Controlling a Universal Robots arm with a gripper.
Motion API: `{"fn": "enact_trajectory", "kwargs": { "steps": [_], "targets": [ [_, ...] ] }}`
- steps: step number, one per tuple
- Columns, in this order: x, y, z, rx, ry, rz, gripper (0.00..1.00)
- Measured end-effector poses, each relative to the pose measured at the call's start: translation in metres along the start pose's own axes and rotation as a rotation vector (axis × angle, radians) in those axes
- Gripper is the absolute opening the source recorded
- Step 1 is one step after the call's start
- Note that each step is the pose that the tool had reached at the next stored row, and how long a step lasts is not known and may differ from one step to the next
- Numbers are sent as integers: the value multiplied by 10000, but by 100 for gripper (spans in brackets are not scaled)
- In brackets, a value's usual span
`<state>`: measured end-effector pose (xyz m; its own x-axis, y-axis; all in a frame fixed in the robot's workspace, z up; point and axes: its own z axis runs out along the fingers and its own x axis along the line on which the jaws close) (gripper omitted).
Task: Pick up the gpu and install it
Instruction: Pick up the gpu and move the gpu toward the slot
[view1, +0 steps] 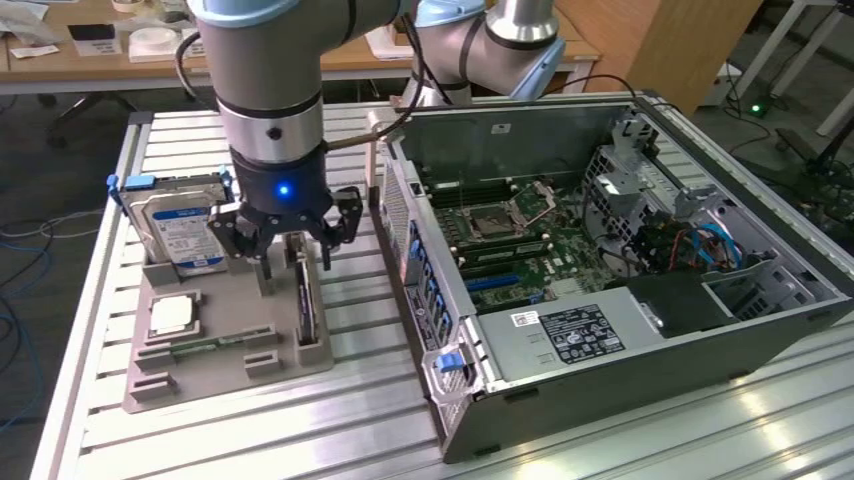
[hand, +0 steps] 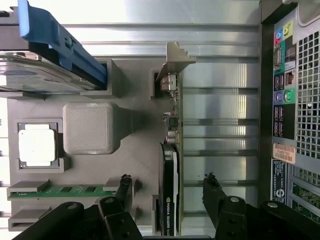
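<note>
The gpu (view1: 307, 305) is a thin dark card standing on its edge in a slot of the grey holder tray (view1: 220, 370). In the wrist view the gpu (hand: 169, 195) has its silver bracket at the far end. My gripper (view1: 294, 272) hangs right over the card, open. In the wrist view my gripper (hand: 168, 187) straddles the card, with one black finger (hand: 125, 190) on the tray side and the other finger (hand: 212, 192) on the computer side. Neither finger touches the card.
The open computer case (view1: 747, 320) lies at the exterior view's right, motherboard exposed. On the tray sit a hard drive (view1: 180, 225) with a blue clip, a square silver chip (view1: 174, 315) and a memory stick (hand: 65, 190). Everything rests on a ribbed aluminium table (view1: 360, 430).
</note>
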<state>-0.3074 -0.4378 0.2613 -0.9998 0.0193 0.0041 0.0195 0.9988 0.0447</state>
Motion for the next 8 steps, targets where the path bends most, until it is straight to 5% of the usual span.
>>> {"fn": "enact_trajectory", "kwargs": {
  "steps": [8],
  "targets": [
    [-1,-7,145,-1,-4,73,68]
  ]
}}
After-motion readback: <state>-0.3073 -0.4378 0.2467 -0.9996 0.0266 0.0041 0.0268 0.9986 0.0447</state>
